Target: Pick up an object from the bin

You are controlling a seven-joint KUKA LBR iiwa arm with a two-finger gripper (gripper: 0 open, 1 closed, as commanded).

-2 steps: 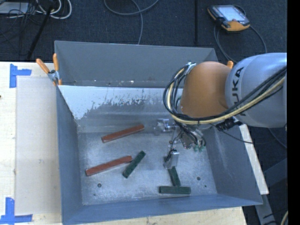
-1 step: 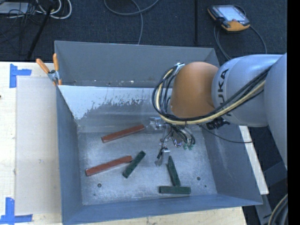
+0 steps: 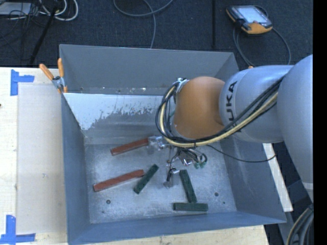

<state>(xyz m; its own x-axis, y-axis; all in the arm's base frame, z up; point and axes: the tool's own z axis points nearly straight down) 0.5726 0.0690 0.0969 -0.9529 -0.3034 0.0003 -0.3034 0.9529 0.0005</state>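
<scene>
Dark carpet floor [image 3: 102, 32] carries an orange-and-grey handheld pendant [image 3: 249, 18], with pale looped cables [image 3: 66, 5] lying to its left.

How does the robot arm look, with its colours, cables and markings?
The arm is thick, rounded and light grey, with black KUKA lettering. An orange dome-shaped cover sits on its wrist. Black and yellow cables loop around it. The gripper is small and metallic.

Bare floor runs along the bin's [image 3: 76, 177] left wall and front-left corner, and again at the far right. The centre is crowded. A red-brown stick [image 3: 130, 147] lies toward the back and a second red-brown stick [image 3: 118, 180] nearer the front. A slanted green bar [image 3: 145, 179] and a right-hand green bar [image 3: 187, 186] flank the end effector [image 3: 171, 177], with a front green bar [image 3: 190, 206] below. The orange cover [image 3: 196, 106] overhangs the back.
</scene>
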